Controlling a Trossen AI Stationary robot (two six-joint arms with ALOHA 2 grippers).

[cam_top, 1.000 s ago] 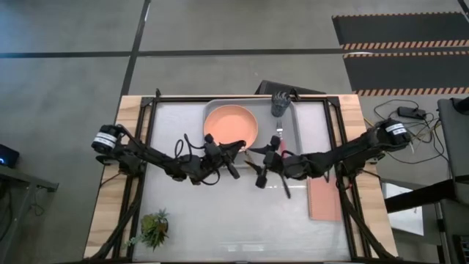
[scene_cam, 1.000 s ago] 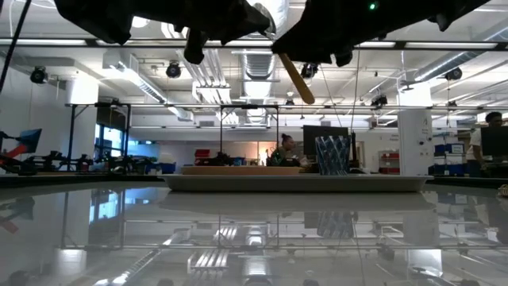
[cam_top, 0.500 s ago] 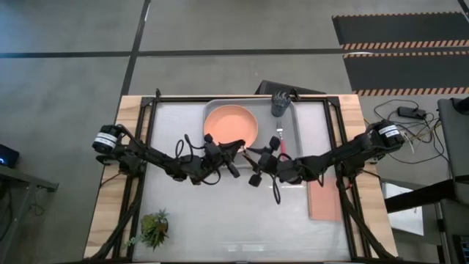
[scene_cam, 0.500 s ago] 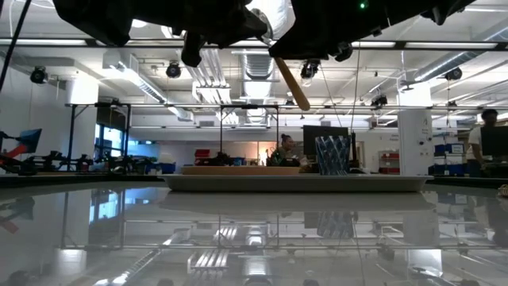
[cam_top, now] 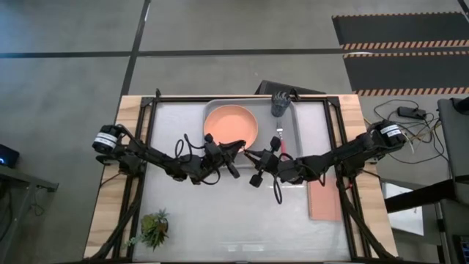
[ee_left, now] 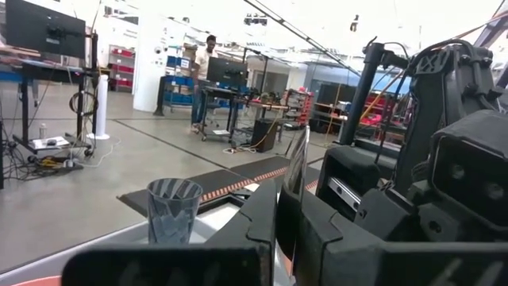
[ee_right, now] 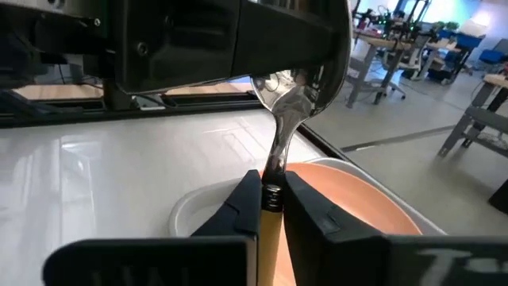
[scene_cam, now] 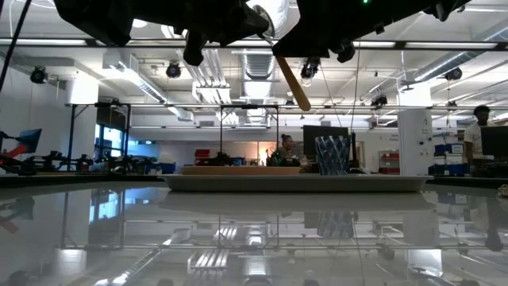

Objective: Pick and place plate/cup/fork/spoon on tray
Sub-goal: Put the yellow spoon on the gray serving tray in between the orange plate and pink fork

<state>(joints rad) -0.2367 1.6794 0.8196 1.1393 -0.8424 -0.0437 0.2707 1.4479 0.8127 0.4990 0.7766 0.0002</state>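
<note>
The high view shows no readable writing on anything — the only markings in sight are the white labels on the arms, the dark lines on the floor and the striped edging of dark floor mats beyond the table. The tray (cam_top: 311, 121) lies at the far middle of the table and carries three things: the plate (cam_top: 231, 125) in its left part, empty; the cup (cam_top: 280, 105) upright at its far edge, also empty; and the fork (cam_top: 279, 136) lying near the cup's side, tines toward the cup. A pink-brown pad (cam_top: 325, 202) lies on the table by the tray's right near corner, and a small green plant (cam_top: 154, 227) sits at the table's near left.

The spoon (ee_right: 279, 139) is off the table, held between the two arms just in front of the tray. The left gripper (cam_top: 236, 148) is pressed together on the spoon's metal bowl end, as the right wrist view shows. The right gripper (ee_right: 270, 199) has its fingers (ee_right: 238, 208) closed on the neck where metal meets the orange handle — both pincers pinch the same spoon. In the low view the handle (scene_cam: 292, 82) hangs tilted above the tray (scene_cam: 298, 183), with the cup (scene_cam: 332, 155) standing behind.
</note>
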